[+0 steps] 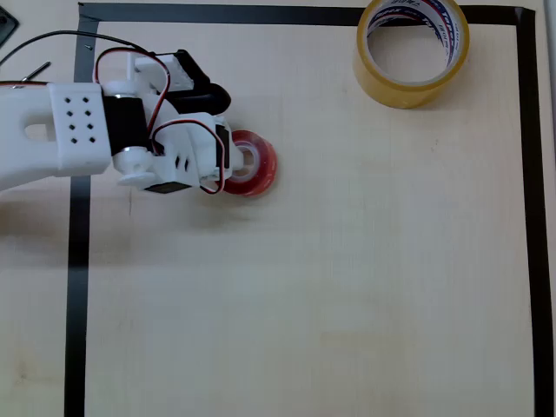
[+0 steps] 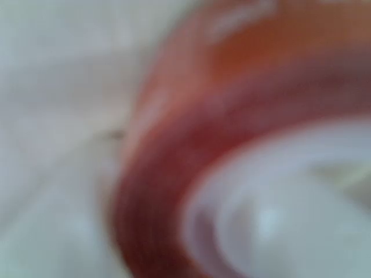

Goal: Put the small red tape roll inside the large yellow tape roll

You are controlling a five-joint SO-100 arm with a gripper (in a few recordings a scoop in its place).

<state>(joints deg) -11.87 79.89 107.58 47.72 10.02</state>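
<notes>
The small red tape roll (image 1: 254, 163) lies flat on the table at centre-left in the overhead view. The white arm reaches in from the left, and its gripper (image 1: 224, 162) sits right over the roll's left edge. The wrist hides the fingers, so how the jaws stand cannot be made out. In the wrist view the red roll (image 2: 174, 174) is a very close blur of red ring and white core. The large yellow tape roll (image 1: 413, 50) stands flat at the top right, well away from the gripper, its opening facing up.
A black tape border (image 1: 78, 261) frames the pale wooden table (image 1: 347, 278); the yellow roll lies just inside its top right corner. Red and black cables (image 1: 104, 52) loop over the arm.
</notes>
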